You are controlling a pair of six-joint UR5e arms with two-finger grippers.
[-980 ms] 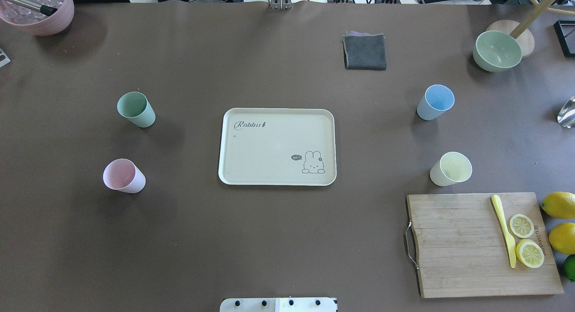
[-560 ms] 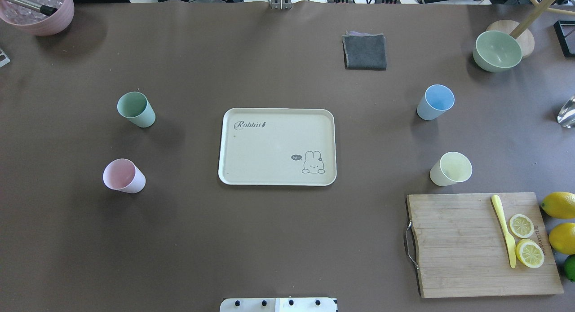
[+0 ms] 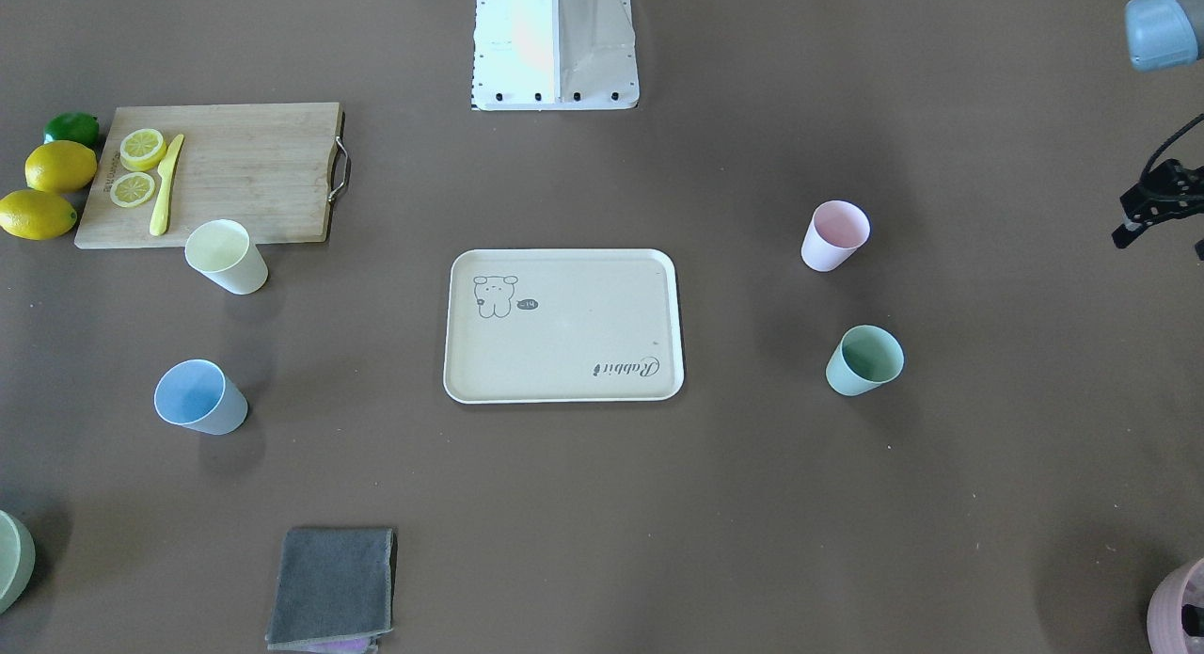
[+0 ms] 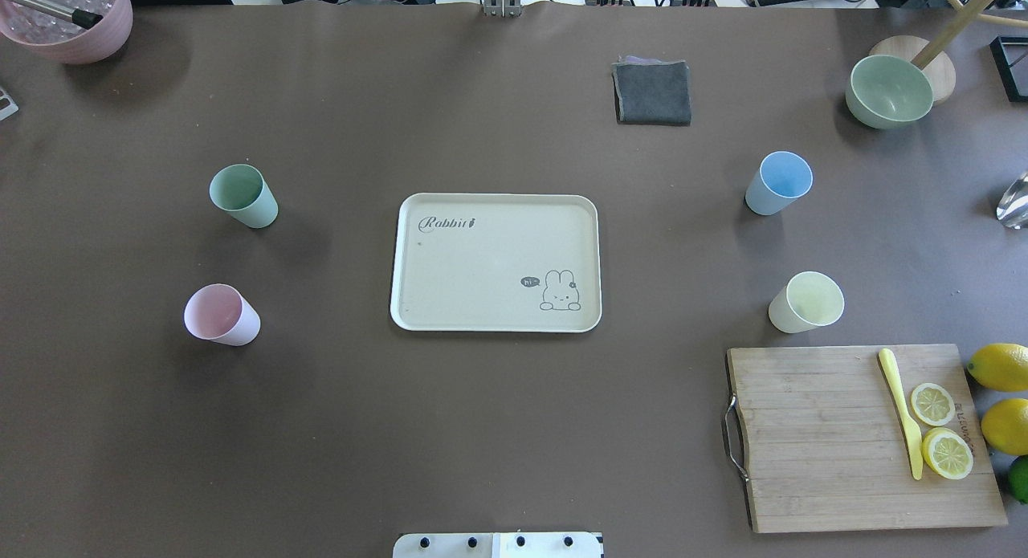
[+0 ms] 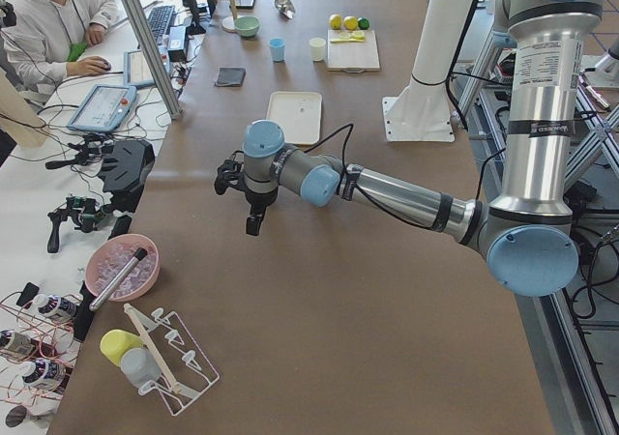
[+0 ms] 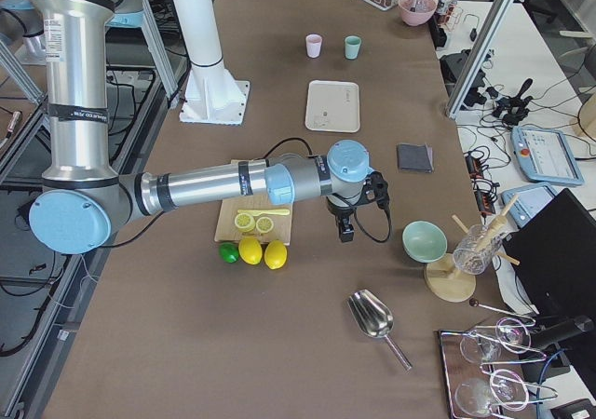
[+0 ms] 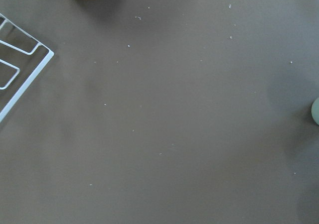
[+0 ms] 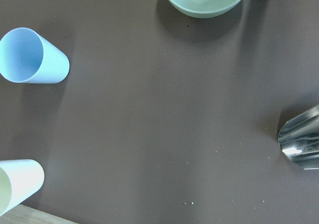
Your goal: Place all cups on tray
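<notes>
**Four cups off the tray, both grippers away from them**

Four cups stand upright on the table around the tray, none on it. The green cup and pink cup are well apart from the tray on the robot's left. The blue cup and yellow cup are on its right. The yellow cup sits just beside the far edge of the board without lying on it.

The left gripper hangs above the table, out past the green and pink cups and touching neither. The right gripper hangs over the table beyond the board, with the blue and yellow cups below in its wrist view. Both pairs of jaws are fully open. Nothing shows as gripped in either.
</notes>
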